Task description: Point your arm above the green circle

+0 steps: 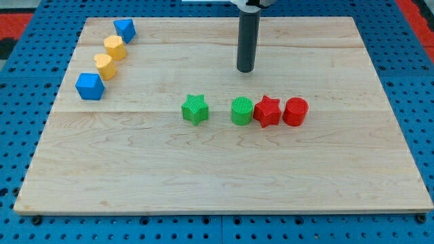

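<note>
The green circle sits near the middle of the wooden board, touching a red star on its right. A red circle sits just right of the star. A green star lies apart to the green circle's left. My tip is at the end of the dark rod, toward the view's top from the green circle, almost straight above it, with a gap of bare board between them.
At the view's upper left lies a diagonal line of blocks: a blue block, a yellow block, another yellow block and a blue cube. The board rests on a blue pegboard surface.
</note>
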Action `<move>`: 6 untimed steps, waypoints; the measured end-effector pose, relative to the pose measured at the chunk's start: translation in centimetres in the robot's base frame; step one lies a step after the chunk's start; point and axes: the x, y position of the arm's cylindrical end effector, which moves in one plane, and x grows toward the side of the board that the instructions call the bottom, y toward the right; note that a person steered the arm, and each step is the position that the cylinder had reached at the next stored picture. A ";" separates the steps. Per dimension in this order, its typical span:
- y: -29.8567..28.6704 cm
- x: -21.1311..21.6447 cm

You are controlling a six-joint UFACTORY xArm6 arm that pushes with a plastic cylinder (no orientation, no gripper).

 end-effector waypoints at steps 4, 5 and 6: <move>-4.7 4.1; -4.7 4.6; -4.7 5.6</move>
